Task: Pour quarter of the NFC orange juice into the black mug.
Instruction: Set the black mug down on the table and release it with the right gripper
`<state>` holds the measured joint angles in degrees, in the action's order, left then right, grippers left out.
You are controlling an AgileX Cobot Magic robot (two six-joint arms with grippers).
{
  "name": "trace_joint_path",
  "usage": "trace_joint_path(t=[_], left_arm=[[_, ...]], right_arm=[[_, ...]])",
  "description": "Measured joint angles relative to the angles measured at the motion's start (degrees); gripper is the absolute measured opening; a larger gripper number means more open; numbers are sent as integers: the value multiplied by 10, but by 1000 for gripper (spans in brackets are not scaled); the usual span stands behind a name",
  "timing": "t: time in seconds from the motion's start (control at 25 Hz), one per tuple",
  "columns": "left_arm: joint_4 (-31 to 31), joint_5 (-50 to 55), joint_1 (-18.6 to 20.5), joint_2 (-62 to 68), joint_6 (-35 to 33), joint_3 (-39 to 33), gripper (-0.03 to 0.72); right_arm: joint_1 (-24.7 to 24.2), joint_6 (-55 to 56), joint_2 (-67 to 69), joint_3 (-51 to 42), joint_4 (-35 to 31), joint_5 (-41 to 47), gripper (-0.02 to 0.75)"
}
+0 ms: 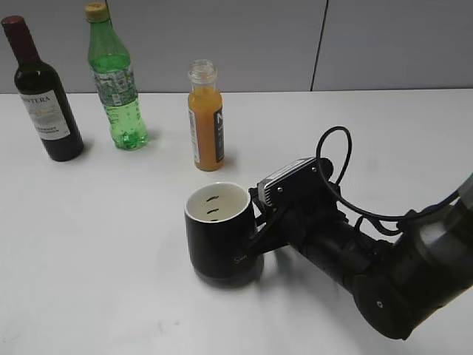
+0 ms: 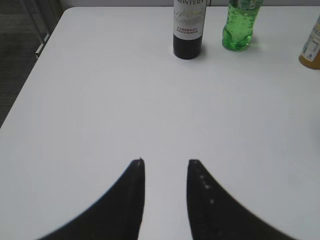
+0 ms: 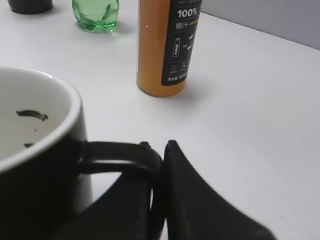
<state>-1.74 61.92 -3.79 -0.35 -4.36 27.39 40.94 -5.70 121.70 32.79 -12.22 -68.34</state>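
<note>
1. Right claw (image 3: 159, 150) is pinched tight on the handle of the black mug (image 1: 219, 233), which sits upright on the white bench (image 1: 111, 244).
2. Left claw (image 2: 166, 164) hangs partly open over bare bench, holding nothing.
3. NFC orange juice (image 1: 205, 118) stands uncapped just behind the mug, with the green bottle (image 1: 114, 78) and wine bottle (image 1: 43, 92) off to its left.

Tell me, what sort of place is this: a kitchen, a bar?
Neither, more likely a lab or office test bench: a bare white table against grey partition panels, with only three bottles and a black mug set out beside a robot arm.
</note>
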Motion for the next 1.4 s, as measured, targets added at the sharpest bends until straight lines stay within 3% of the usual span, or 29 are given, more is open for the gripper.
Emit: trace_joint_path(t=[0.56, 0.96, 1.08, 1.4], left_arm=[[0, 0, 0, 0, 0, 0, 232], [0, 0, 0, 0, 0, 0, 232], [0, 0, 0, 0, 0, 0, 232], [0, 0, 0, 0, 0, 0, 232]], right_arm=[[0, 14, 2, -11, 0, -12, 34], [0, 16, 2, -24, 3, -12, 98], [0, 16, 2, -24, 3, -12, 147], [0, 17, 2, -28, 3, -12, 378]])
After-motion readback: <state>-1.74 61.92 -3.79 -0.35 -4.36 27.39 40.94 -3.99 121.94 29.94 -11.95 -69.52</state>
